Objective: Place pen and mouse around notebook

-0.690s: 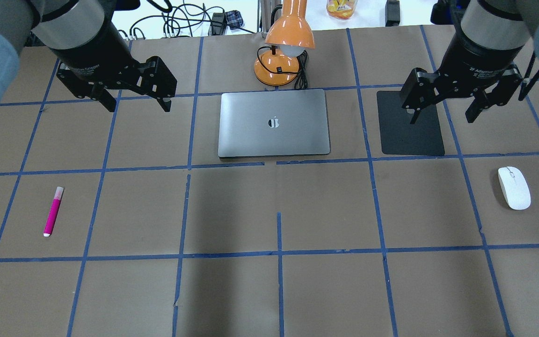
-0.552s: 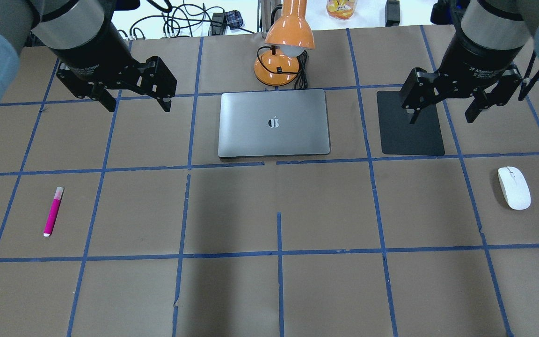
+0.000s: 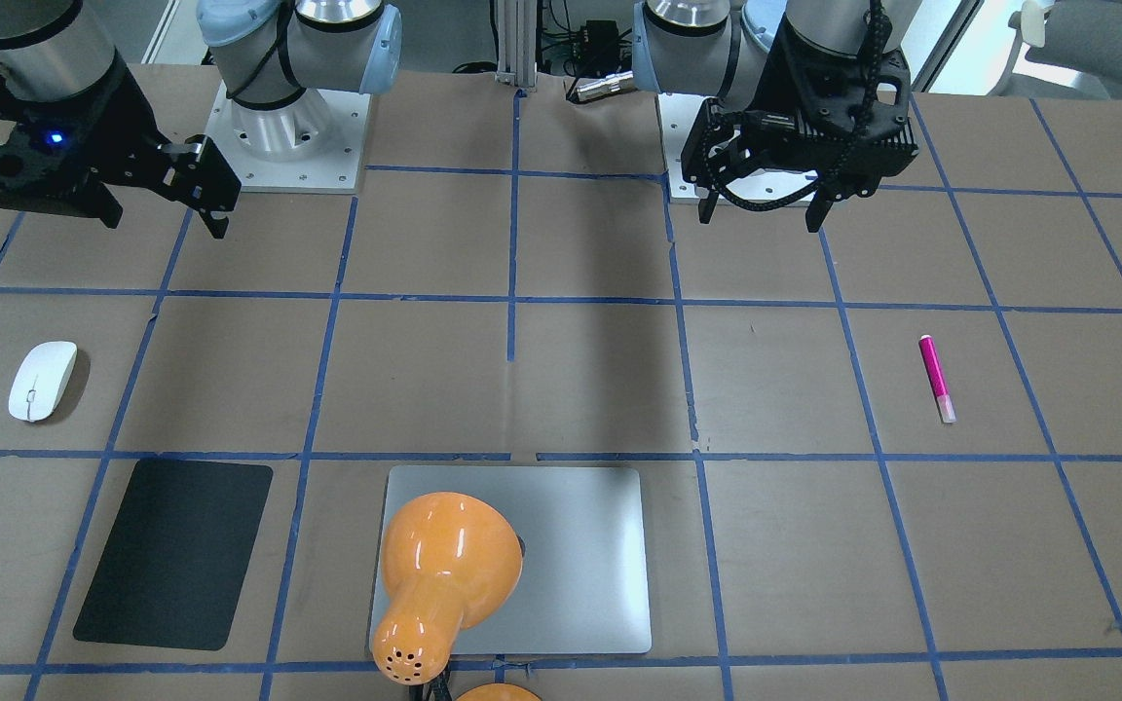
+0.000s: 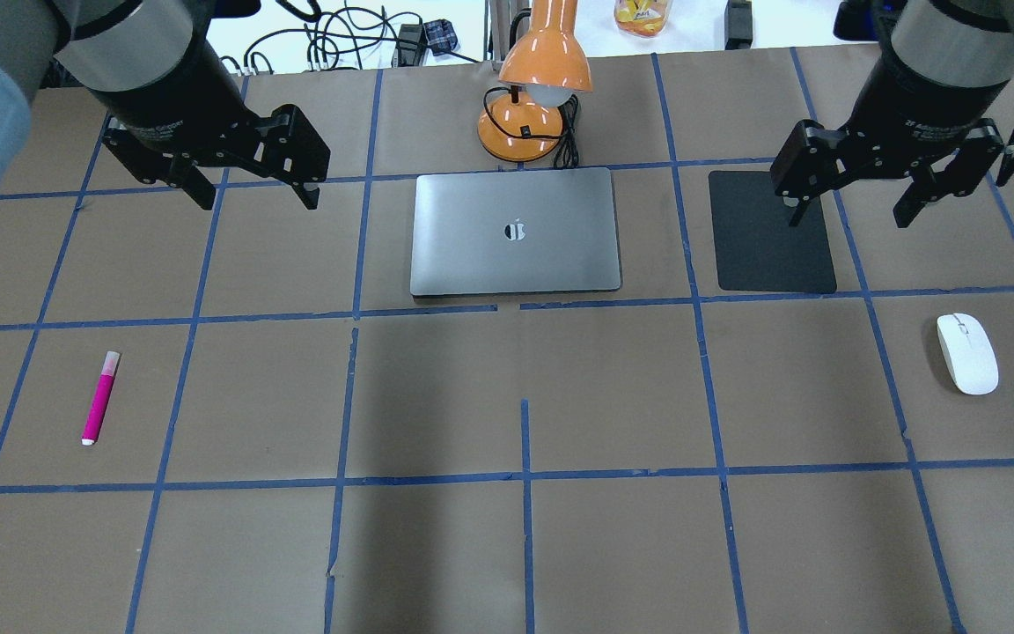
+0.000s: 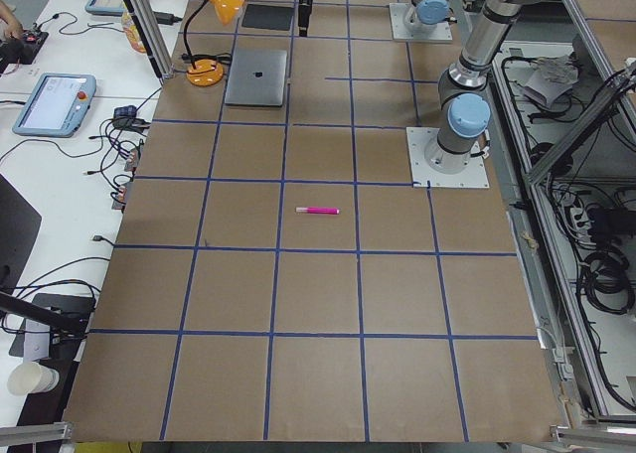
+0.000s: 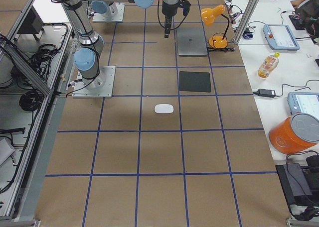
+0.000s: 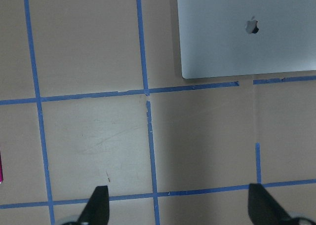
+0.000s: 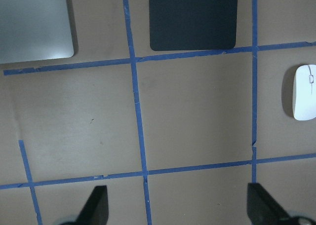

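The pink pen (image 4: 100,398) lies on the near left of the table, and its edge shows in the left wrist view (image 7: 1,166). On the near right lies the white mouse (image 4: 967,353), which the right wrist view (image 8: 304,92) also catches. The silver notebook (image 4: 516,231) lies flat at the far centre. My left gripper (image 4: 258,201) hangs open and empty nearer me than the notebook, about level with the pen. My right gripper (image 4: 848,220) hangs open and empty over the bare table on the near side of the black mat.
An orange desk lamp (image 4: 533,97) stands just behind the notebook, with its cord beside it. A black mat (image 4: 771,233) lies to the right of the notebook. Cables (image 4: 340,40) and a bottle (image 4: 643,16) sit past the table's far edge. Blue tape lines grid the brown tabletop.
My right gripper has shifted a little to the right, still open. The left gripper, pen, mouse and notebook have not moved.
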Robot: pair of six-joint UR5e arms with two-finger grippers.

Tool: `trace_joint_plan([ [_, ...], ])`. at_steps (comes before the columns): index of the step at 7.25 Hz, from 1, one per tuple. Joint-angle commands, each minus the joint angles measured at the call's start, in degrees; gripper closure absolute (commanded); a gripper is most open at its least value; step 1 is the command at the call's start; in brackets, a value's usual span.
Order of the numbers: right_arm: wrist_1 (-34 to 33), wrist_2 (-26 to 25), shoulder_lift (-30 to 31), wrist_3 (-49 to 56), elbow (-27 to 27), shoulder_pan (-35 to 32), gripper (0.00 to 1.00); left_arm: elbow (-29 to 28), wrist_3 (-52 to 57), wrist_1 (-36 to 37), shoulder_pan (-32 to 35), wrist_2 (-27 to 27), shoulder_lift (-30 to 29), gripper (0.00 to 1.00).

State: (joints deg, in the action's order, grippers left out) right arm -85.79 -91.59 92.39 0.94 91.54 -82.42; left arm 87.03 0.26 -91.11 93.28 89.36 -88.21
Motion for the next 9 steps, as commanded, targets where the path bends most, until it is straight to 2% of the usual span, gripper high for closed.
trace_joint_plan([
  [1, -0.3, 0.0, -0.2, 4.4, 2.0, 9.2, 0.0, 0.2, 0.3, -0.4, -0.5, 0.0, 0.0, 0.0],
  [3, -6.1, -0.5, -1.5, 15.1, 5.3, 17.5, 0.0, 0.6, 0.7, -0.9, -1.5, 0.5, 0.6, 0.0],
  [4, -11.9, 0.1, -3.9, 19.4, 7.9, 20.9, 0.0, 0.9, 1.2, -3.0, -2.8, 4.4, 1.7, 0.0],
  [6, -25.9, -0.5, -9.7, 25.8, 14.0, 24.6, 0.0, 4.4, 10.1, -3.1, -13.7, 3.9, 2.2, 0.0],
  [7, -30.4, -0.4, -10.4, 29.8, 16.8, 27.1, 0.0, 8.0, 17.8, -2.0, -17.2, 4.2, 2.2, 0.0],
  [9, -37.8, -0.4, -14.0, 31.3, 20.7, 29.8, 0.0, 19.3, 26.2, 10.0, -27.8, 4.4, 0.1, 0.0],
])
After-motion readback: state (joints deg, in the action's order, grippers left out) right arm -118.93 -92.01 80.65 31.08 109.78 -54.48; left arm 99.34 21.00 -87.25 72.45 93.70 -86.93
